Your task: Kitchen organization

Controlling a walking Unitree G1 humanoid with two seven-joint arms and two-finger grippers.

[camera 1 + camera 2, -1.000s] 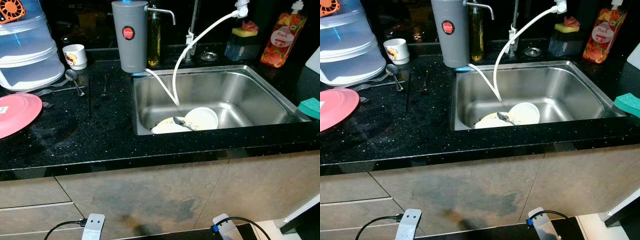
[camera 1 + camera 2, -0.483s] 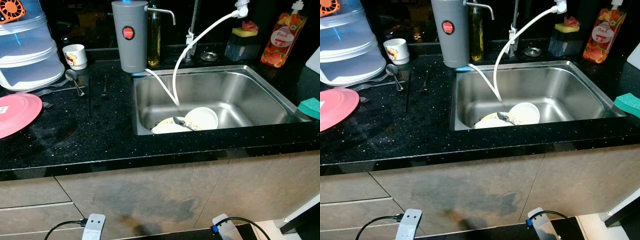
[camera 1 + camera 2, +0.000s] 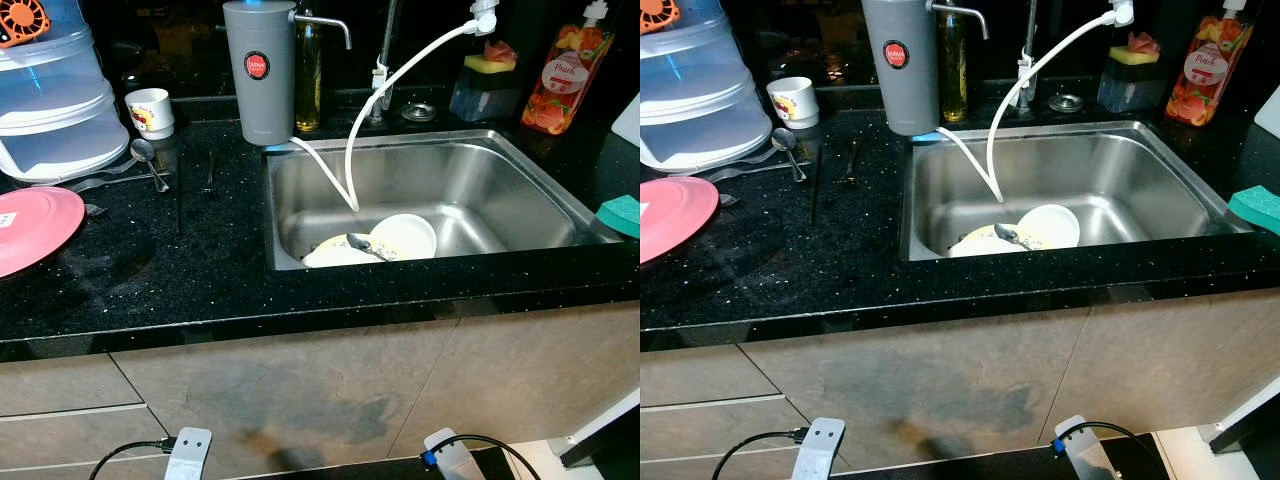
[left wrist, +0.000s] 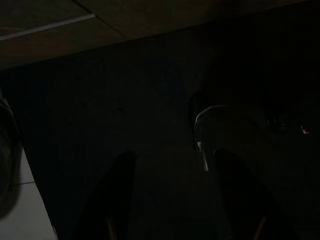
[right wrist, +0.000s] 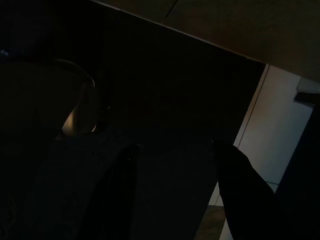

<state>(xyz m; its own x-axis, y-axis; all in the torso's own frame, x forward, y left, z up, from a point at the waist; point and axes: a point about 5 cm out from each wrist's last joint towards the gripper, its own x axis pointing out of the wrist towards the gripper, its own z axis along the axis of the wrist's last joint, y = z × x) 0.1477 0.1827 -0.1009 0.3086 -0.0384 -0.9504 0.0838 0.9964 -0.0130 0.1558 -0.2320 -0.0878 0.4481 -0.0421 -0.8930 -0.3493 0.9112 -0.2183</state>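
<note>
A steel sink is set in the black counter. At its near left corner lie a white bowl, a pale plate and a spoon across them. On the counter to the left rest a pink plate, a spoon, thin dark utensils and a small printed cup. Both arms hang low before the cabinet. In the dark wrist views, my left gripper and my right gripper each show two fingers apart with nothing between them.
A grey water filter stands behind the sink's left corner, its white hose dropping into the basin. Clear stacked containers fill the far left. An oil bottle, sponge holder, soap bottle and green sponge line the back and right.
</note>
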